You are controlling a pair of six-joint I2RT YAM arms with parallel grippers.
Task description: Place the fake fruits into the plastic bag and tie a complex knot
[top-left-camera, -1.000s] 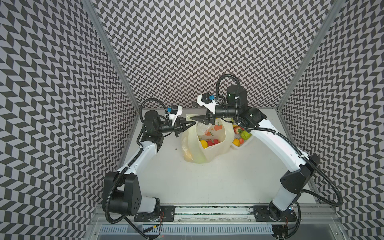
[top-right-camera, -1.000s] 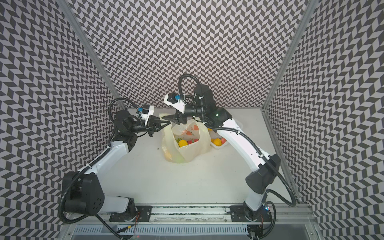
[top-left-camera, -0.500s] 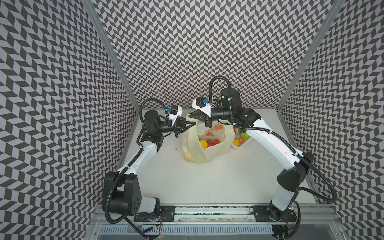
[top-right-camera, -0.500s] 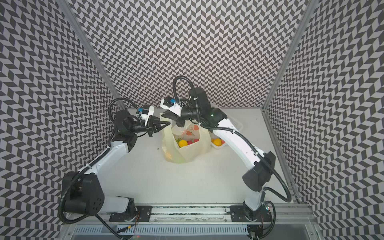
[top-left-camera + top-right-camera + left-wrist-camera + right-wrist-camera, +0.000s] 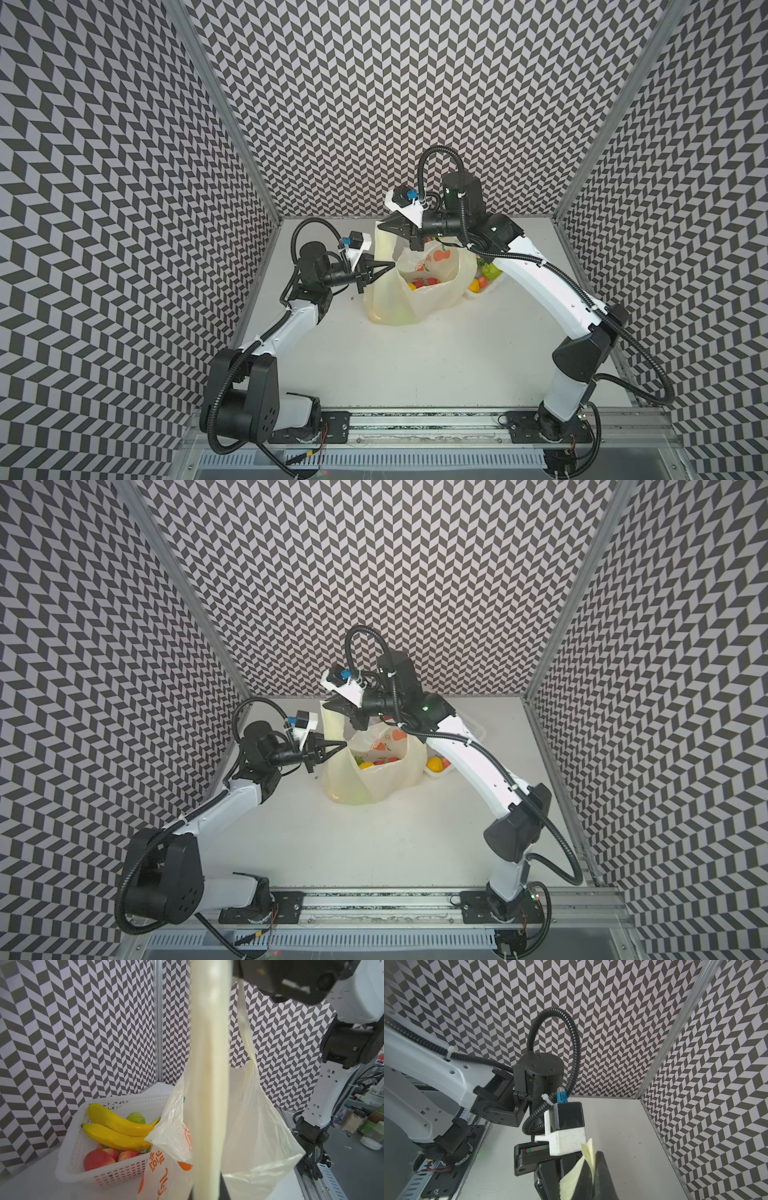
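Observation:
The pale-yellow plastic bag (image 5: 419, 299) (image 5: 374, 779) stands open at the back middle of the table. Inside it lie fake fruits (image 5: 424, 284) (image 5: 376, 763), red and orange. My left gripper (image 5: 392, 264) (image 5: 345, 744) (image 5: 207, 1192) is shut on one bag handle (image 5: 209, 1084), pulled taut. Higher up, my right gripper (image 5: 384, 226) (image 5: 326, 704) (image 5: 592, 1165) is shut on the top of the same handle (image 5: 588, 1151) (image 5: 245, 1022). The two handles run up towards my right gripper. No knot is in view.
A white perforated basket (image 5: 104, 1176) (image 5: 492, 286) stands just right of the bag, touching it. It holds bananas (image 5: 116, 1126), red fruits (image 5: 97, 1159) and a green fruit (image 5: 136, 1118). Patterned walls close off the back and both sides.
My right gripper has shut on the handle. The left gripper has come down, still shut on the same handle.

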